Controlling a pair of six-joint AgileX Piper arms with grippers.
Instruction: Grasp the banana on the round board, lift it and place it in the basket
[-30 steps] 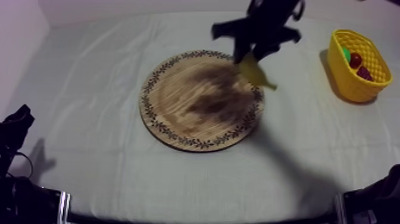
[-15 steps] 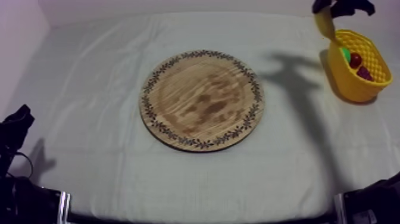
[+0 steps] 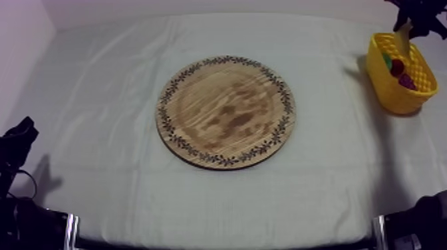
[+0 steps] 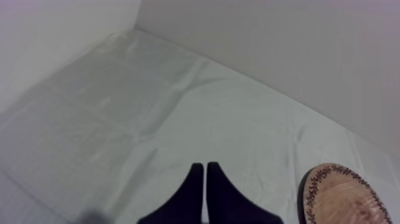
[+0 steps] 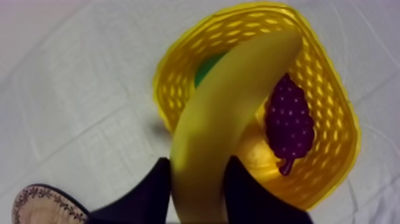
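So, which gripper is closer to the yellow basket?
Right. The right gripper holds the banana just above the yellow basket; the left gripper lies shut across the table, beyond the wooden board.

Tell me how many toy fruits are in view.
4. A yellow banana hangs in the right pincer over the yellow plastic basket; inside lie a purple grape bunch, a green fruit and a small red fruit. Others may be hidden.

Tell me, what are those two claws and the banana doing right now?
Right gripper shut on banana, held over yellow basket. Left gripper shut, empty, over the cloth. Grapes in basket, room beside them.
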